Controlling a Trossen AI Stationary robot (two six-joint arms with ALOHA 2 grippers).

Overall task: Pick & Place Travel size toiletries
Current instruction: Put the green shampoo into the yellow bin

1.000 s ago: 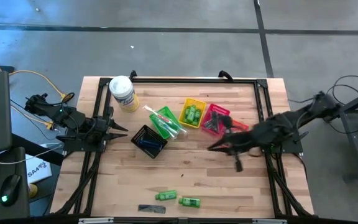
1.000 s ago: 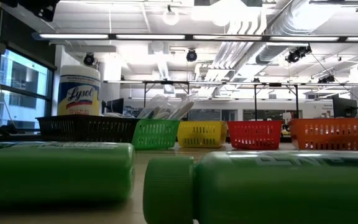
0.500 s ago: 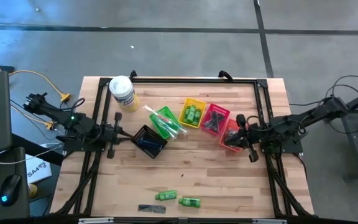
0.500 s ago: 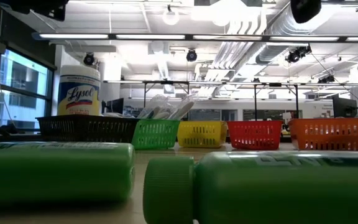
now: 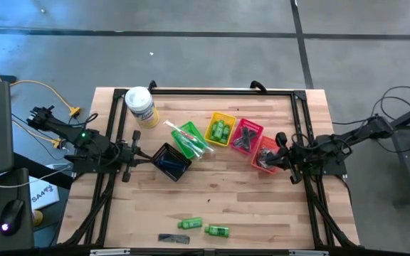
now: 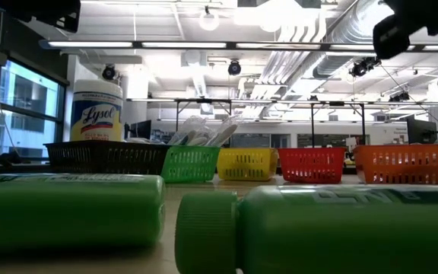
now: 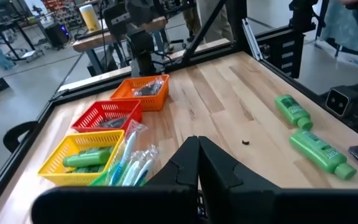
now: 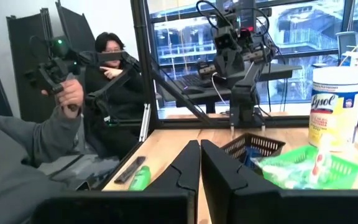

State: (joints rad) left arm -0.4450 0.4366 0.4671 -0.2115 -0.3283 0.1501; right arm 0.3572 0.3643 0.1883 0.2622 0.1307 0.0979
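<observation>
Two green mini bottles [image 5: 189, 223] [image 5: 217, 230] and a flat black comb [image 5: 173, 239] lie on their sides near the table's front edge; the bottles fill the low view's foreground [image 6: 67, 209] [image 6: 325, 228]. My left gripper [image 5: 132, 152] is shut and holds nothing, at the table's left side just left of the black basket [image 5: 171, 161]. My right gripper [image 5: 282, 152] is shut and holds nothing, at the right side beside the orange basket [image 5: 265, 153]. Both wrist views show shut fingers [image 7: 197, 163] [image 8: 199, 163] well above the wood.
A row of baskets crosses the table's middle: black, green [image 5: 191, 139] with wrapped toothbrushes, yellow [image 5: 221, 129] with green bottles, red [image 5: 247, 135], orange. A white-lidded tub [image 5: 141, 107] stands far left. Bare wood lies between baskets and bottles. People [image 8: 114, 68] sit beyond the table's front edge.
My right gripper has drawn back from over the wood in front of the red basket toward the table's right edge and sunk, ending beside the orange basket, still shut. My left gripper's fingers have shut on nothing. The bottles, comb and baskets have stayed put.
</observation>
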